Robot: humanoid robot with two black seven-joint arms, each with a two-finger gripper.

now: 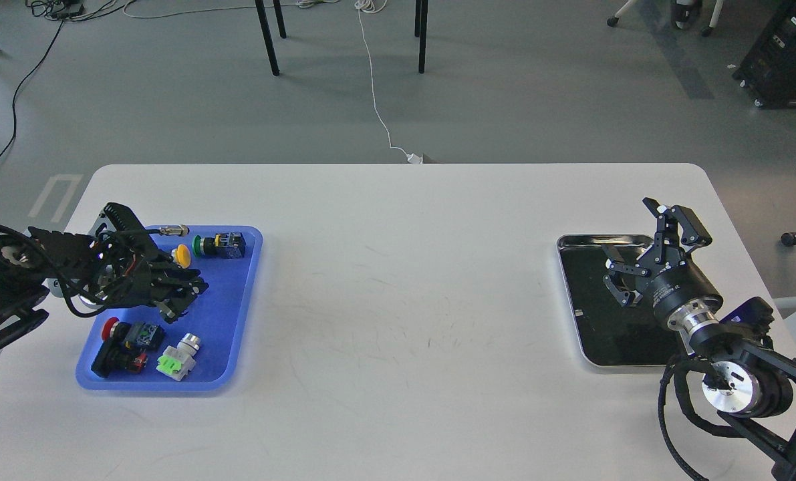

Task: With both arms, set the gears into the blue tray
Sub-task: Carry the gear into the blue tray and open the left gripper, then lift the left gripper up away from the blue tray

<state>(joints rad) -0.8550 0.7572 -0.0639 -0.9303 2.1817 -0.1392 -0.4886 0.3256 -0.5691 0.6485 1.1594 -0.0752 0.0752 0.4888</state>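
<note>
The left gripper (180, 294) hangs over the middle of the blue tray (237, 334), dark and bunched, so I cannot tell whether its fingers are spread or closed, or whether anything sits between them. The right gripper (641, 250) is plainly spread wide, its fingers splayed above the far part of the silver-rimmed metal tray (575, 314), holding nothing that can be seen.

Count: two arms, two trays, one white table (404, 267). In the blue tray lie several push-button switches: a green-capped one on a dark block (220, 245) at the far edge, a yellow cap (182, 254) just beside the left gripper, a red-capped one (111, 327) and another black-and-red one (120, 361) at the near left, and a white switch with a green face (178, 361) near the front rim. A small metal cable connector on the left arm shows over the far rim.

No gears can be made out; the metal tray's black inside is too dark to show any, apart from a pale speck or two.

The table's middle lies between the trays, which sit well apart.
</note>
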